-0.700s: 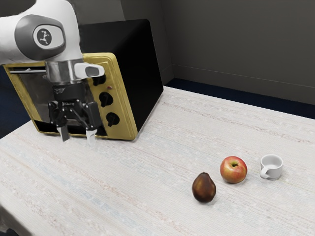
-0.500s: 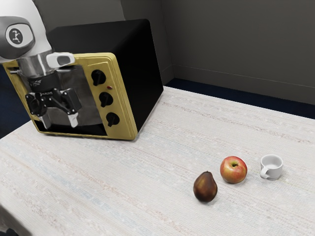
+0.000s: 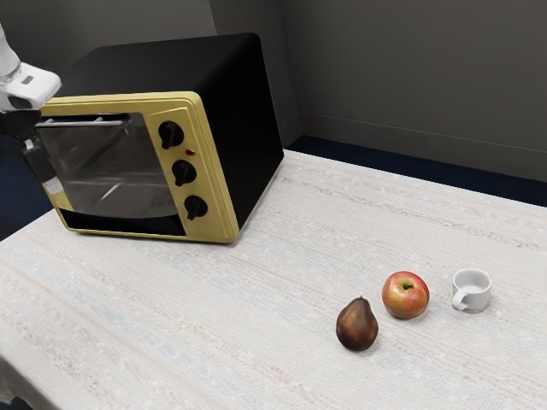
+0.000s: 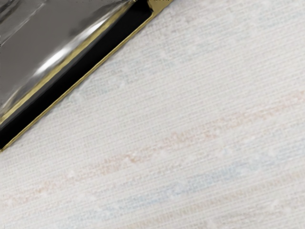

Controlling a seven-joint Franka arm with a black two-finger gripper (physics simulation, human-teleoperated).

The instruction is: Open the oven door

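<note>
End effector (image 3: 39, 161) at the exterior view's left, near the oven (image 3: 244, 128), its opening and any grasp unclear.

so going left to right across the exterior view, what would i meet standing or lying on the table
oven → dark brown pear → red and yellow apple → white cup
</note>
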